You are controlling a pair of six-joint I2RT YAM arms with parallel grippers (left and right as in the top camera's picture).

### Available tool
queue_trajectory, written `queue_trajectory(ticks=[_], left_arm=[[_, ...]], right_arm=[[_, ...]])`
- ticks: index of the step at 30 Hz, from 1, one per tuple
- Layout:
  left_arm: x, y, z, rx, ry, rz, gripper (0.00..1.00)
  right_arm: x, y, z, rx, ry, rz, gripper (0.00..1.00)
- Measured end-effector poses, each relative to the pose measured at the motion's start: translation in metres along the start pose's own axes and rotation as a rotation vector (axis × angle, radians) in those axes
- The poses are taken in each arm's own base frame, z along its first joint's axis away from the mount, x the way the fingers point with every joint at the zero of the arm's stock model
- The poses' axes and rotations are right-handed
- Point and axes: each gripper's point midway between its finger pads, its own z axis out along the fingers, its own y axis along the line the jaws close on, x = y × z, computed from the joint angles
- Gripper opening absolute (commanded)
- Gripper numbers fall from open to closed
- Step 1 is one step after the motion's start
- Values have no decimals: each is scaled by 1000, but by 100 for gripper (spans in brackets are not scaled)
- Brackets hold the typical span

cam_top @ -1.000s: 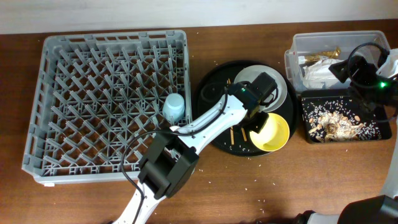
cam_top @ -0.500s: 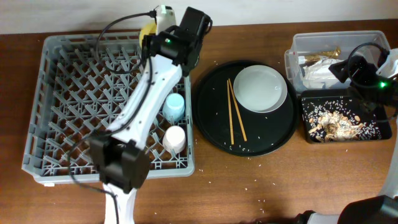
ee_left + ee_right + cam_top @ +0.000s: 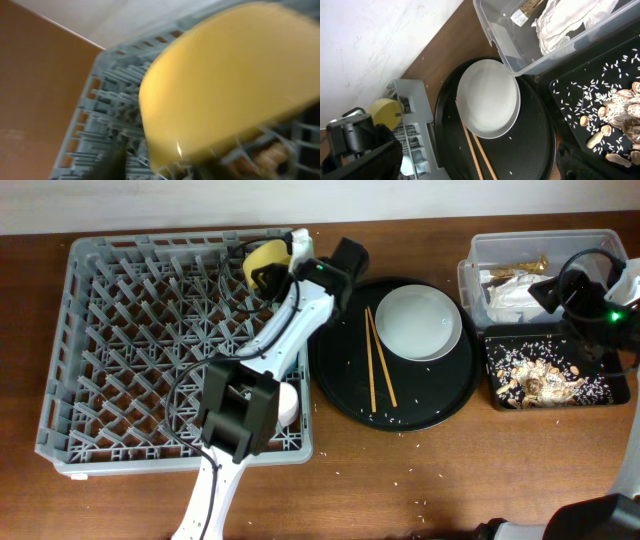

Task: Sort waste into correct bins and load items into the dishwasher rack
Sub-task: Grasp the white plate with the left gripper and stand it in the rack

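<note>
Left hand (image 3: 272, 274) of yours is letting go of the yellow bowl (image 3: 261, 256), tipped on edge at the 1 o'clock corner of the dishwasher rack (image 3: 130, 340).

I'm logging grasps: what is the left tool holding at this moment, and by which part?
Nothing now: the yellow bowl is just being released by the left tool over the dishwasher rack; the exact contact is blurred.

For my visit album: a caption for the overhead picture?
Left gripper releases a yellow bowl over the dishwasher rack's far corner; plate and chopsticks lie on the round black tray.
</note>
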Motion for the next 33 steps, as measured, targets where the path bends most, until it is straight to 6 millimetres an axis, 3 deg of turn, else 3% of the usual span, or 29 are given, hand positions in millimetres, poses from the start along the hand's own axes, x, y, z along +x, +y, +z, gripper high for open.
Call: queue_trajectory(ticks=[4,6,9,11,13,16,19,21,26,28,29,33], left_arm=[[16,-28,-25,178,69,106,71],[4,-31,-43,326,101,67,77],[-28,-40,-96,687,103,-31,78],[-39,-74,-144,1034,102,-31,75],[-35,-95,-161,1162,118,-31,72],[-24,-138,-161,1225,156,-68,71],[14,-204,-164,1244,211,-15,70],[33,-227,-167,1223,215,25,57],[35,-237,-159,1192,217,-11,27],[37,-241,-155,1176,220,-20,5],[36,-241,-154,1174,221,-27,1],[29,-240,-154,1183,219,-59,1]], right_arm=[[0,0,0,0,0,0,98],[0,0,0,0,0,0,98],[0,0,0,0,0,-1,98],[0,0,0,0,0,0,98],[0,0,0,0,1,1,98],[0,0,0,0,1,0,99],[0,0,0,0,1,0,98],[0,-1,0,4,0,0,98],[-1,-3,0,18,-4,1,99],[-1,-3,0,18,-4,1,98],[-1,-3,0,18,-4,1,99],[-1,-3,0,18,-4,1,98]])
